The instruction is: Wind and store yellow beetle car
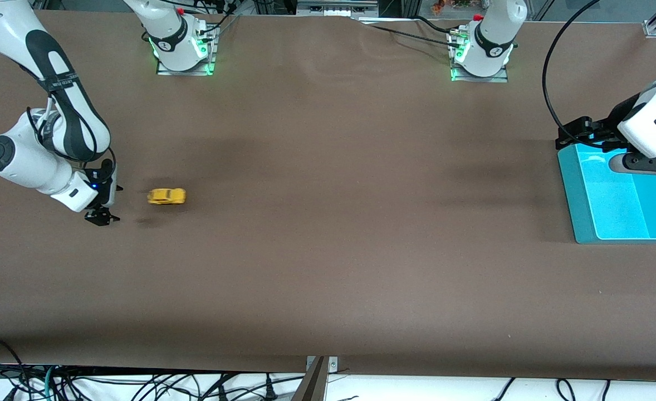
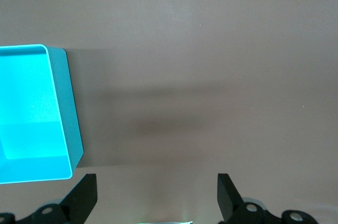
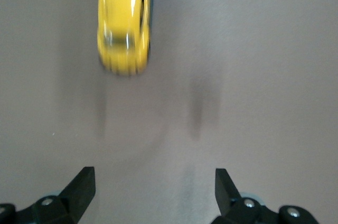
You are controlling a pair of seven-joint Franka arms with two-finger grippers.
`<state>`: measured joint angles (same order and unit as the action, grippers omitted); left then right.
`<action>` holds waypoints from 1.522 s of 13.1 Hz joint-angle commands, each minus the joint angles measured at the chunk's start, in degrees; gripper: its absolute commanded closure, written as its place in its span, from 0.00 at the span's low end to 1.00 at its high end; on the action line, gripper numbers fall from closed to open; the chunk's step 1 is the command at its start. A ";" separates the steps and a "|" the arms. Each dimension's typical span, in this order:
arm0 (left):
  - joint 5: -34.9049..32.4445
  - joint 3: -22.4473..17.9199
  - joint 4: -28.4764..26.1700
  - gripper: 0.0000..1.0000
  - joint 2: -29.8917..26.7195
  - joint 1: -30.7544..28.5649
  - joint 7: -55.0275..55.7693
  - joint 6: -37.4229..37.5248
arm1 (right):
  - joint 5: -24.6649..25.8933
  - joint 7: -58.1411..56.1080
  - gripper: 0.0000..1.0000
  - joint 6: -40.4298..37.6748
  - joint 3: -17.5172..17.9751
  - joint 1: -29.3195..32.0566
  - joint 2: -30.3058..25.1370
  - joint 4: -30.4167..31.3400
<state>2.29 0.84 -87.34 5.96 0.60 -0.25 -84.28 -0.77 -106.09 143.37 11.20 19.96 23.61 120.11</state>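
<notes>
At the left-middle of the front frame, the yellow beetle car (image 1: pixel 166 196) sat on the brown counter (image 1: pixel 328 250), wheels down, blurred, free of any grip. Just beside it, toward the frame's left edge, the right claw (image 1: pixel 102 217) hung low over the counter, released, fingers spread wide with nothing between them. In the right wrist view the car (image 3: pixel 125 20) lay ahead of the spread fingertips (image 3: pixel 82 184), apart from them. Wide bare counter ran from the car across the middle of the frame to the turquoise bin (image 1: pixel 620 200) at the right edge. Bin showed nothing inside. Left claw (image 2: pixel 157 195) waited above the bin's upper end, released, holding nothing; bin (image 2: pixel 63 108) at left of its wrist view.
</notes>
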 commanded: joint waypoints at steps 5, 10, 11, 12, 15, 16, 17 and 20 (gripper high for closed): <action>-0.88 0.04 1.12 0.00 1.16 0.10 -0.36 -0.01 | -0.28 4.72 0.00 -4.05 5.40 -0.54 -11.54 -0.58; -0.62 0.22 0.94 0.00 1.77 0.27 -0.71 0.34 | -1.60 23.41 0.00 -13.61 5.41 -3.44 -20.60 -4.87; -0.62 0.22 0.94 0.00 1.95 0.28 -1.58 0.43 | -1.60 30.78 0.00 -17.47 5.32 -3.53 -21.84 -6.10; -0.62 0.22 0.85 0.00 2.04 0.28 -3.94 0.43 | -1.60 37.81 0.00 -20.12 5.23 -3.79 -23.24 -6.64; -0.53 0.22 0.32 0.00 2.56 0.36 -14.30 0.61 | -1.60 64.33 0.00 -24.78 4.97 -5.02 -25.71 -9.18; -0.62 0.48 0.50 0.00 2.83 0.45 -16.34 0.78 | -1.60 72.87 0.00 -27.76 4.97 -5.63 -25.72 -11.19; -0.62 0.83 0.41 0.00 3.00 0.63 -18.53 0.79 | -1.60 81.57 0.00 -30.06 4.97 -5.99 -25.89 -12.69; -1.23 0.83 -3.35 0.00 3.00 1.33 -34.22 -0.26 | -1.42 99.98 0.00 -35.25 2.26 -9.31 -28.17 -13.50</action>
<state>2.29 1.74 -88.23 9.16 1.24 -24.90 -84.02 -1.94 -15.16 111.62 16.02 13.12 -2.97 107.28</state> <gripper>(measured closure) 0.000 0.000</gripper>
